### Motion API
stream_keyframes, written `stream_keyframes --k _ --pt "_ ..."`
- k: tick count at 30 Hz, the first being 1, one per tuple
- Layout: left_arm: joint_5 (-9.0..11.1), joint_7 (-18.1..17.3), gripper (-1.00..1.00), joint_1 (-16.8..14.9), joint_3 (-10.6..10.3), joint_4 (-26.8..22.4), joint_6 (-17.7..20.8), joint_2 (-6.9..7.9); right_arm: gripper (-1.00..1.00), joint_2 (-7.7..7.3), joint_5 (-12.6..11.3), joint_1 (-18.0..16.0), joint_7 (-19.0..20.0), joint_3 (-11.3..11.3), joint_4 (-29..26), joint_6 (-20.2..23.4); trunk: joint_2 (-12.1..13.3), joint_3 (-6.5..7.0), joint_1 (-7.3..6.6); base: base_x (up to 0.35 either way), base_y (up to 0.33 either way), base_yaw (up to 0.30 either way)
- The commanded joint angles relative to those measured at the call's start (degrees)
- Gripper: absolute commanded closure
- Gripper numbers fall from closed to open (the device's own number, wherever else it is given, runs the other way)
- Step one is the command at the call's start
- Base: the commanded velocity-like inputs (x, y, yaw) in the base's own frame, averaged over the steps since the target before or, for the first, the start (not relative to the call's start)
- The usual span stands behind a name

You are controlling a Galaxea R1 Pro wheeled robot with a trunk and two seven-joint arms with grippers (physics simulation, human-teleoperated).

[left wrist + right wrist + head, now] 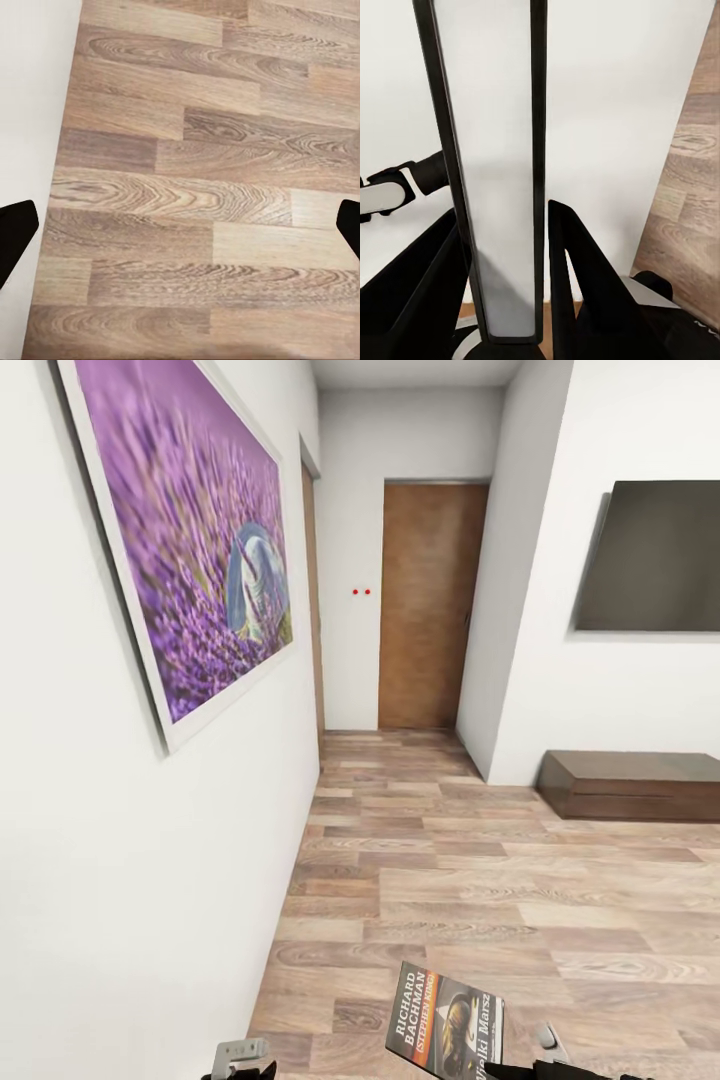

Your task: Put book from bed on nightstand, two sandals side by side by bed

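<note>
White walls close in a narrow stretch of the bedroom, with a light wood-plank floor (470,880) running far toward a brown door (430,605). On the left wall (130,880) hangs a big framed picture of purple flowers (185,530). Low at the near edge, just right of that wall, the left gripper (180,225) peeks into the head view as a grey and black tip; the arm is tucked low beside the trunk. From its wrist camera the two dark fingers (15,232) sit wide apart at the frame's sides, with only bare planks between them, so this claw is spread and holds nothing.

Right of it, at the near edge, the book (445,1020) stands tilted, cover facing the head camera, its dark band reading "Richard Bachman". The right gripper (506,292) pinches it by its lower edge; the wrist view looks along the book's pale page edge, black fingers (577,285) pressed on either side.

Farther right, a long low dark bench (630,785) sits against the wall under a black wall screen (655,555).
</note>
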Motion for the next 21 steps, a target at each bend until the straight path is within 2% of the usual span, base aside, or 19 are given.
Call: stream_keyframes --k 1,9,16,21 --pt "0.6 -0.3 -1.00 -0.1 -0.4 0.1 -0.2 -0.01 1.00 -0.05 -0.6 0.0 0.1 0.4 0.0 0.6 0.0 -0.07 0.04 0.302 0.000 0.000" --pt "0.6 -0.3 -1.00 -0.1 -0.4 0.1 -0.2 -0.01 1.00 -0.05 -0.6 0.0 0.1 0.4 0.0 0.6 0.0 -0.07 0.04 0.112 0.000 0.000" --pt "0.6 -0.3 -1.00 -0.1 -0.4 0.1 -0.2 -0.01 1.00 -0.05 -0.6 0.0 0.1 0.4 0.0 0.6 0.0 -0.07 0.04 0.254 0.000 0.000" --pt "0.6 -0.3 -1.00 -0.1 -0.4 0.1 -0.2 -0.01 1.00 -0.05 -0.6 0.0 0.1 0.4 0.6 0.6 0.0 -0.07 0.04 0.055 0.000 0.000"
